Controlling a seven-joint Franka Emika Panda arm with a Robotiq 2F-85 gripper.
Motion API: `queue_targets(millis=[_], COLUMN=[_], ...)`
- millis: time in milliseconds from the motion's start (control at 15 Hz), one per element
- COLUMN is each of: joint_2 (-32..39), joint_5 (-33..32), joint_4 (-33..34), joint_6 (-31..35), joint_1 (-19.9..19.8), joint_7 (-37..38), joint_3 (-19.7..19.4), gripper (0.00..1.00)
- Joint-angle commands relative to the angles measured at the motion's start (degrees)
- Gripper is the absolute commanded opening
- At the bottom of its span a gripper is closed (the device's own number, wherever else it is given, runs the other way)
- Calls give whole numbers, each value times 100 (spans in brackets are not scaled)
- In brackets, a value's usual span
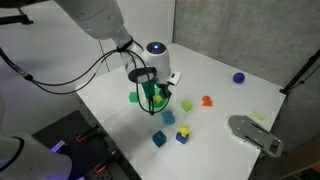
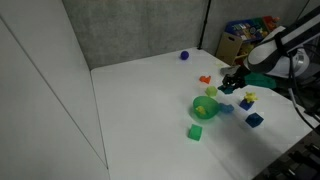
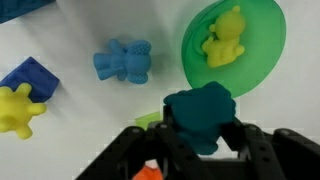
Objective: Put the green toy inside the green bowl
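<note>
**Gripper is clamping the green toy beside the green bowl**

You are holding it by two opposite sides, just short of the rim; a yellow figure is already lying inside. It is looking light, rigid and smooth, so probably slippery; this side grip is suiting it. It is reading squat, lobes pointing toward the bowl, long axis unclear.

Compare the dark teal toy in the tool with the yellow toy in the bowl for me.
Colour: the green toy is dark teal; the yellow toy is bright yellow. Place: the green toy is clamped in the tool, outside the green bowl; the yellow toy lies inside it. Shape: the yellow toy looks like a figure with limbs; the green toy is blockier. Both are small toys.
</note>
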Motion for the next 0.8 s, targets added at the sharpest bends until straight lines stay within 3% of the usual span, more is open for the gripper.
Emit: queue_targets(millis=[0, 400, 467, 533, 667, 733], joint_2=[75, 209, 223, 216, 181, 154], joint_5=[-393, -781, -820, -826, -834, -853], joint_4=[138, 259, 270, 277, 300, 307], joint_6=[21, 8, 4, -38, -136, -175], joint_1=[685, 1494, 1569, 1620, 1682, 1705], joint_7=[583, 1247, 1305, 1355, 1432, 1456], joint_3=[-507, -977, -1017, -1034, -1073, -1111], gripper=[23, 23, 44, 73, 73, 77])
